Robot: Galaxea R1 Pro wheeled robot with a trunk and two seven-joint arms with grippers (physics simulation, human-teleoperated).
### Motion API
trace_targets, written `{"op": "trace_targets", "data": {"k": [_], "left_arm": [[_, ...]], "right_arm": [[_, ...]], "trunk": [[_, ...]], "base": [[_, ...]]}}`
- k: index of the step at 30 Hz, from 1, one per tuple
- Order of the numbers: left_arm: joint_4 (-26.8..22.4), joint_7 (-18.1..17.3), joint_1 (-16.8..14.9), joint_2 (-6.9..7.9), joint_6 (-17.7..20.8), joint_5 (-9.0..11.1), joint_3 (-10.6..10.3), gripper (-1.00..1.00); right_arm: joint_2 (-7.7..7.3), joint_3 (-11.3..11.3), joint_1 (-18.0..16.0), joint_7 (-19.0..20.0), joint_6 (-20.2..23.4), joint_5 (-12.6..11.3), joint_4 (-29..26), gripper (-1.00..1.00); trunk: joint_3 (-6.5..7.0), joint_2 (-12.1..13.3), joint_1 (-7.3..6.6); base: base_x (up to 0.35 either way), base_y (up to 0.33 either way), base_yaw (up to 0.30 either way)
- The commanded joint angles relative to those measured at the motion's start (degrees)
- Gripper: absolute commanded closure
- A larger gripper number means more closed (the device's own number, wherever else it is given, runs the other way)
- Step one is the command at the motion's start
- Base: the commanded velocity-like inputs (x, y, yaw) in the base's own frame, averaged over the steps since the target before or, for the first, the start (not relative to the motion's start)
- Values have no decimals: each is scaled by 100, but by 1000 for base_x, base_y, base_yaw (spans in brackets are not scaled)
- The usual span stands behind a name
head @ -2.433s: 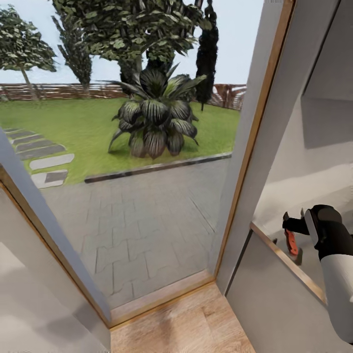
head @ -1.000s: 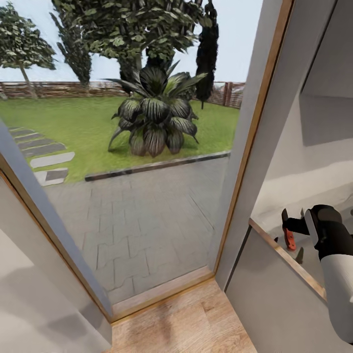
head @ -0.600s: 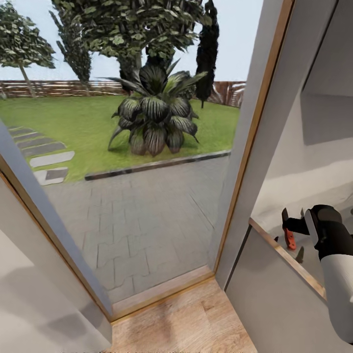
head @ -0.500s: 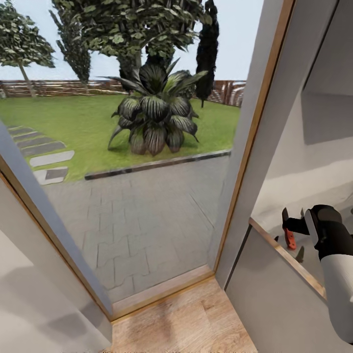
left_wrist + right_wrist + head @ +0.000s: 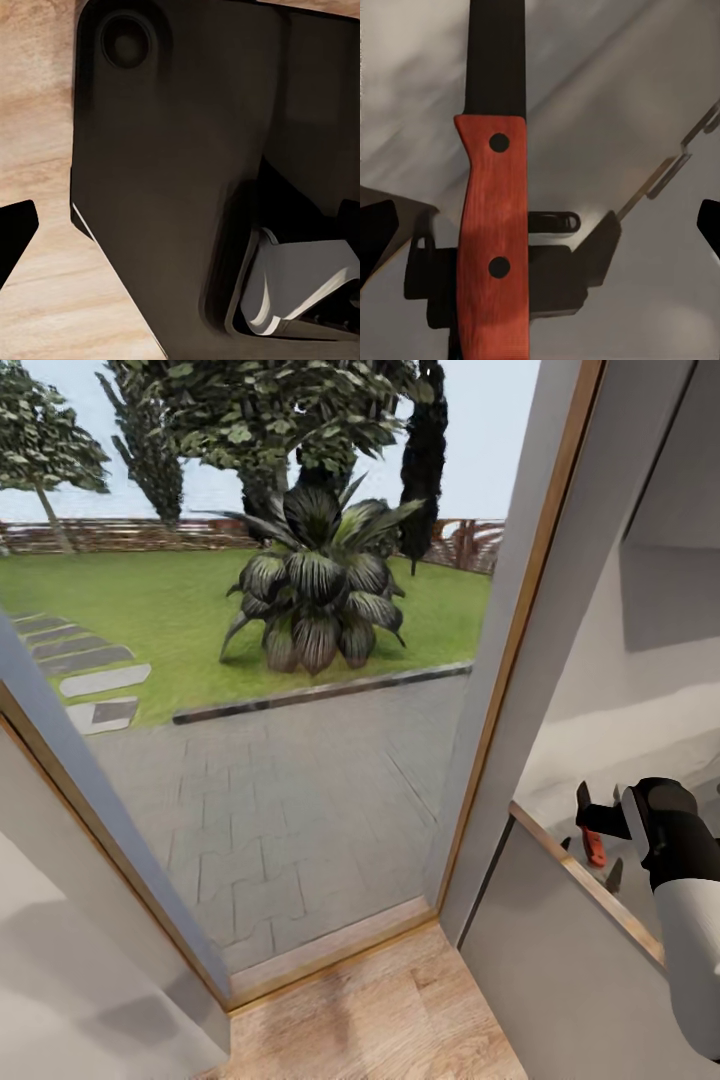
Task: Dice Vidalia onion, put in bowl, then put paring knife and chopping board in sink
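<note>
The paring knife point(image 5: 491, 240), with a red-orange handle and a dark blade, lies on the glossy grey countertop point(image 5: 607, 112). My right gripper point(image 5: 541, 229) hangs open just over it, its fingertips point(image 5: 375, 232) spread wide to either side of the handle without touching it. In the head view the right gripper point(image 5: 598, 796) sits at the far right above the knife point(image 5: 593, 845) and the countertop point(image 5: 560, 865). My left gripper point(image 5: 180, 232) is open, close against a dark part of my own body above the wood floor. The onion, sink, chopping board and bowl are out of view.
A tall glass door point(image 5: 300, 760) with a light wood frame point(image 5: 500, 690) fills the middle, with paving, lawn and a large plant outside. A grey cabinet side point(image 5: 560, 980) drops below the countertop. Light wood floor point(image 5: 380, 1020) lies in front of me.
The head view has shifted slightly, so the garden and counter edge sit a little differently in the picture. The right arm keeps its place over the knife.
</note>
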Motion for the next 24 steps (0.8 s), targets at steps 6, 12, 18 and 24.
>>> {"op": "trace_targets", "data": {"k": [6,12,18,24], "left_arm": [[-9,-4,3,-4,-6,4,30,-100],[-9,-4,3,-4,-6,4,30,-100],[-8,-4,3,-4,-6,4,30,-100],[-10,-4,3,-3,-6,4,30,-100]], "right_arm": [[1,-5,-4,15,24,31,-4,-100],[1,-5,-4,15,24,28,-4,-100],[1,-5,-4,15,24,32,-4,-100],[1,-5,-4,15,24,28,-4,-100]], "trunk": [[-12,-4,1],[-13,-4,1],[-33,-4,1],[-55,-4,1]], "base": [[0,16,0],[0,2,0],[0,0,0],[0,0,0]]}}
